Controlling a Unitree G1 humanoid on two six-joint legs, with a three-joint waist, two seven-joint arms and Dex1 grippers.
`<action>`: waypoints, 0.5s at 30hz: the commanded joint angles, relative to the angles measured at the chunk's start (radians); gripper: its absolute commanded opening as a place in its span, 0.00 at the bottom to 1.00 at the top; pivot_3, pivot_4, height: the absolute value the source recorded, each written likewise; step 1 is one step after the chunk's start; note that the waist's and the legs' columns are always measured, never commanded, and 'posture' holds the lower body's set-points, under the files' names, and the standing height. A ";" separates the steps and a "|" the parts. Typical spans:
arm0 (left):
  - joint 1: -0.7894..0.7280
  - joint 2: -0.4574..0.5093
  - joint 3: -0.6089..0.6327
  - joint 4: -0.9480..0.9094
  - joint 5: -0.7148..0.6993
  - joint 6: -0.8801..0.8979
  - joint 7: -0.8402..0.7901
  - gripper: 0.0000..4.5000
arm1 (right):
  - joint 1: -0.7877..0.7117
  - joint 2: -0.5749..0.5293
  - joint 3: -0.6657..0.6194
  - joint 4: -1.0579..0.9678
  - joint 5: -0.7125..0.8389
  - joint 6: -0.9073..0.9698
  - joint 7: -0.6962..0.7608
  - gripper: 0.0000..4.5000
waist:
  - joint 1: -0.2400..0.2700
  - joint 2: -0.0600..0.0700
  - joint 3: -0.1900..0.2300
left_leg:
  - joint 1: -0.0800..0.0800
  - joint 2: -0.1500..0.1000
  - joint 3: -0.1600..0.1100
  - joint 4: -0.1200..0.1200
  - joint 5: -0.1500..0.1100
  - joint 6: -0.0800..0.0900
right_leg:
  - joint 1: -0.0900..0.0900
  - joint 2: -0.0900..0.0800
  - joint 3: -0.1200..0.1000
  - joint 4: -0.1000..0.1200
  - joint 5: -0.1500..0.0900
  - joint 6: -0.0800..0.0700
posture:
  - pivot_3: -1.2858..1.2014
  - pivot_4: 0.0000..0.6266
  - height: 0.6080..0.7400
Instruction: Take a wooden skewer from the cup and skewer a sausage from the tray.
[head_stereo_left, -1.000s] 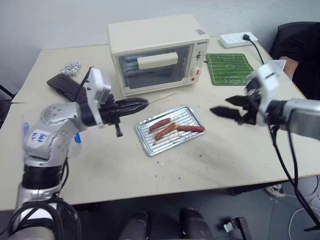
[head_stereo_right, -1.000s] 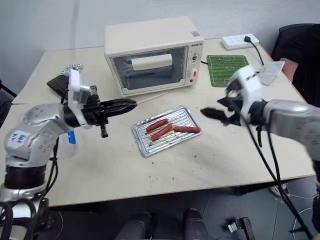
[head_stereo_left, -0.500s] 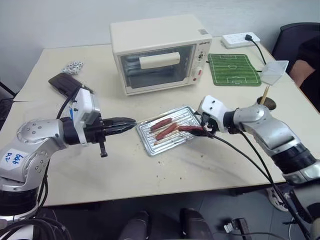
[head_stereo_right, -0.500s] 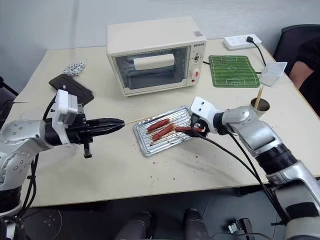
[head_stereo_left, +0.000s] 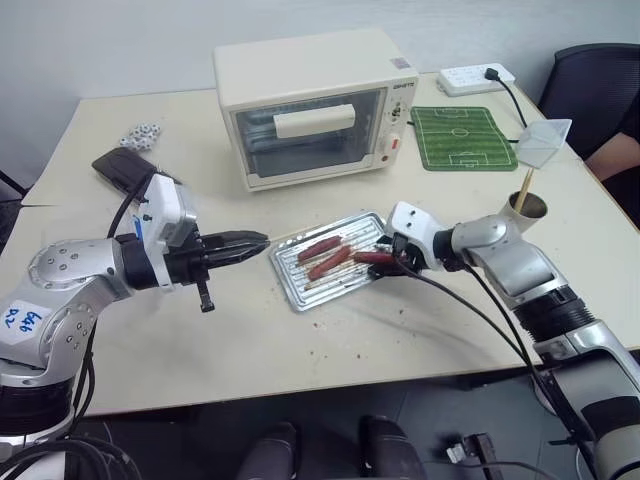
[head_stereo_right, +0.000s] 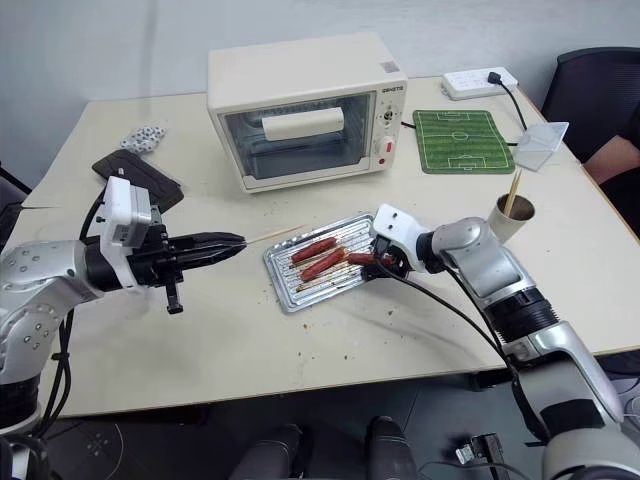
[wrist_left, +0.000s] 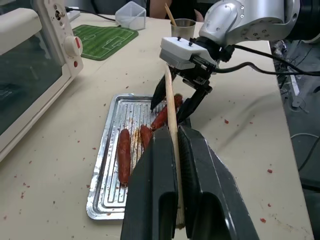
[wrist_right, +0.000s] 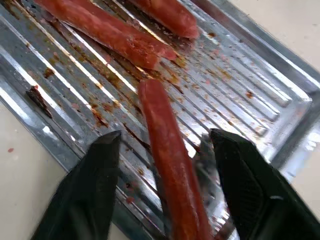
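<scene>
My left gripper (head_stereo_left: 255, 239) is shut on a wooden skewer (head_stereo_right: 275, 234), a thin pale stick that points level toward the tray (head_stereo_left: 290, 285). The shiny ridged tray holds three red-brown sausages. The slim sausage (head_stereo_left: 375, 257) lies at the tray's right end. My right gripper (head_stereo_left: 386, 261) is down on that end, open, with one black finger on each side of the sausage (wrist_right: 167, 145) and a small gap showing on each side. The left wrist view shows the skewer (wrist_left: 170, 107) running between the pads toward the right gripper (wrist_left: 175, 102). The metal cup (head_stereo_left: 527, 206) stands at the right with another skewer in it.
A cream toaster oven (head_stereo_left: 310, 105) stands behind the tray. A green football-pitch mat (head_stereo_left: 462, 138), a power strip (head_stereo_left: 480, 77) and a clear plastic container (head_stereo_left: 543, 143) lie at the back right. A black object (head_stereo_left: 125, 168) lies at the left. A person's arm (head_stereo_left: 615, 152) is at the right edge.
My right gripper dropped from above and right of the tray onto its right end and narrowed its jaws around the slim sausage. The left gripper drew back slightly with the skewer.
</scene>
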 joint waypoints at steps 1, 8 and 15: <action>-0.021 0.005 0.012 -0.020 -0.014 -0.011 0.006 0.00 | 0.000 0.010 -0.045 0.007 -0.021 -0.009 0.007 0.38 | 0.000 0.000 0.000 | 0.000 0.000 0.000 0.000 0.000 0.000 | 0.000 0.000 0.000 0.000 0.000 0.000 | 0.52 0.24 1.00; -0.045 0.007 0.000 -0.003 -0.007 -0.017 -0.003 0.00 | 0.004 0.023 -0.067 0.006 -0.036 0.008 0.022 0.32 | 0.000 0.000 0.000 | 0.000 0.000 0.000 0.001 0.000 0.000 | 0.000 0.000 0.000 0.001 0.000 0.000 | 0.52 0.24 1.00; -0.064 0.003 -0.025 0.019 0.004 -0.031 -0.024 0.00 | 0.000 -0.001 -0.095 -0.014 -0.033 0.024 0.055 0.32 | 0.000 0.000 0.000 | 0.000 0.000 0.000 0.001 0.000 0.000 | 0.000 0.000 0.000 0.001 0.000 0.000 | 0.52 0.24 1.00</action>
